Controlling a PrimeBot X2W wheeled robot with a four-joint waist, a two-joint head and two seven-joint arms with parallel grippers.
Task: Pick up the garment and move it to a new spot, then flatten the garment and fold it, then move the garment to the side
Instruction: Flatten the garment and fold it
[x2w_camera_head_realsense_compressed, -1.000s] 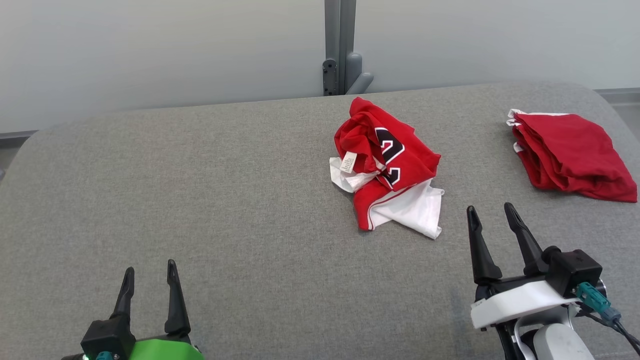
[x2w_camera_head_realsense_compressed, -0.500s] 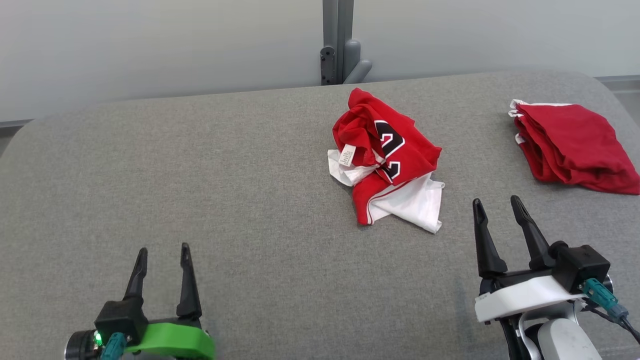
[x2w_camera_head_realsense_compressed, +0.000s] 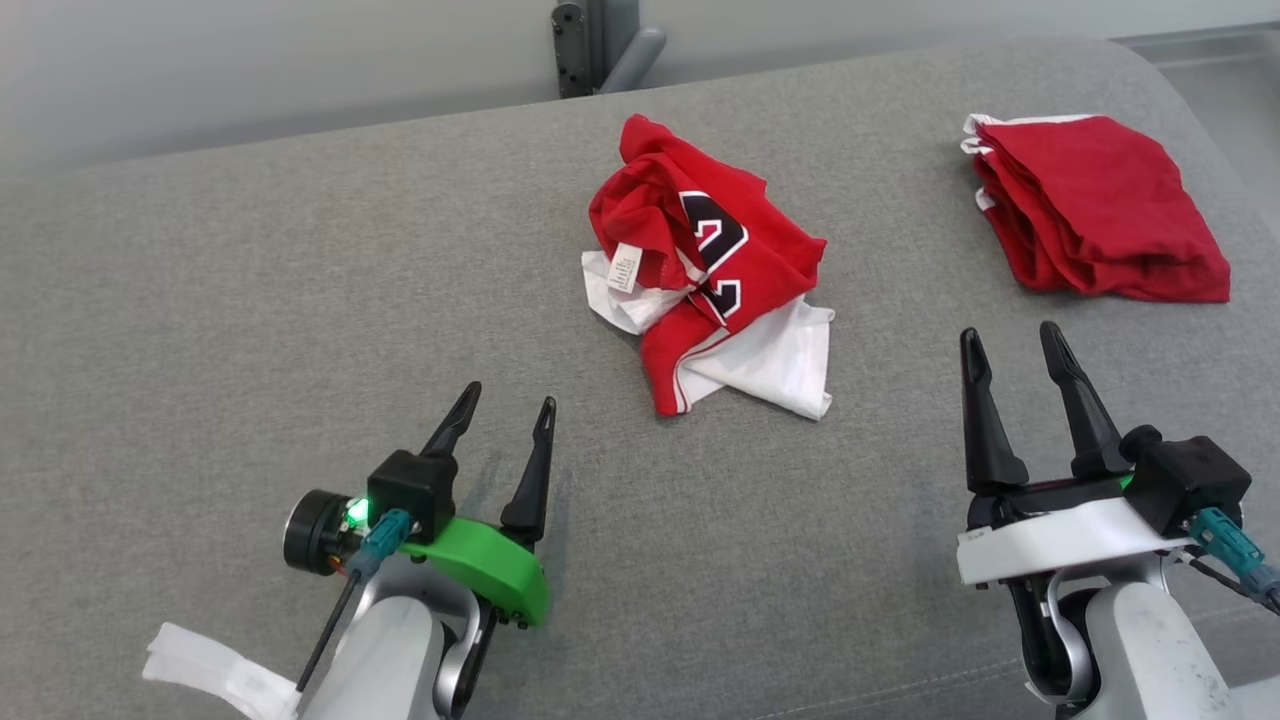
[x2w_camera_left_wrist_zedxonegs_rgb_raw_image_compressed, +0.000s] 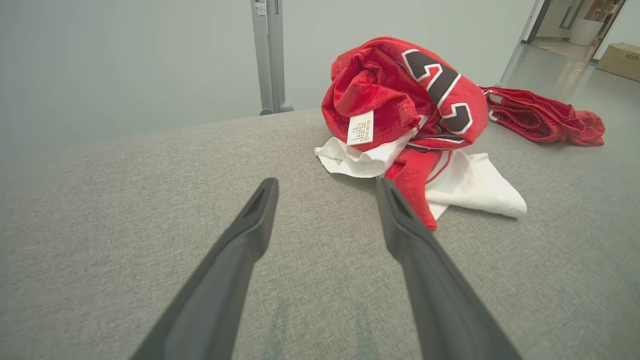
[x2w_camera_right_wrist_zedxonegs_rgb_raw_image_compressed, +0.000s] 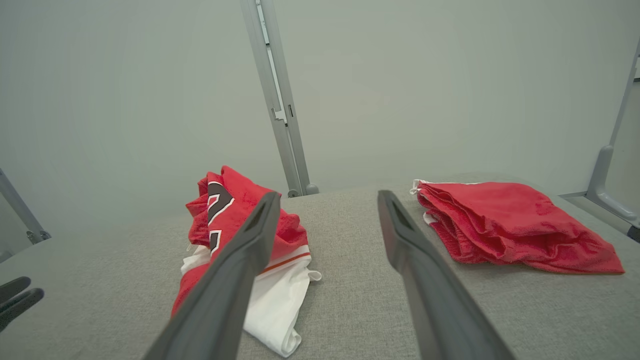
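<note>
1. The garment (x2w_camera_head_realsense_compressed: 710, 270), a crumpled red-and-white jersey, lies in a heap on the grey padded surface (x2w_camera_head_realsense_compressed: 250, 300). It is toward the far side, near the middle, beyond the tips of both grippers.
2. Its folds hide most of it. We cannot make out sleeves or neckline, and the black, white-edged number (x2w_camera_head_realsense_compressed: 715, 245) is creased, so we read a "2" and only part of a second figure.
3. A small white label (x2w_camera_head_realsense_compressed: 624, 268) sticks out on the garment's left side; its print is too fine for us to read.
4. The left gripper (x2w_camera_head_realsense_compressed: 510, 393) is near the garment without touching it, fingers spread wide and holding nothing.
5. The right gripper (x2w_camera_head_realsense_compressed: 1008, 329) stands off to the garment's right, fingers equally wide apart and empty.
6. A folded red cloth (x2w_camera_head_realsense_compressed: 1095, 205) lies well apart at the far right, with white edging at its left end.
7. A grey post (x2w_camera_head_realsense_compressed: 590, 45) rises behind the surface, cut off by the top edge.
8. In the left wrist view a cardboard box (x2w_camera_left_wrist_zedxonegs_rgb_raw_image_compressed: 620, 60) is cut off at the corner, and we cannot read its lettering.
</note>
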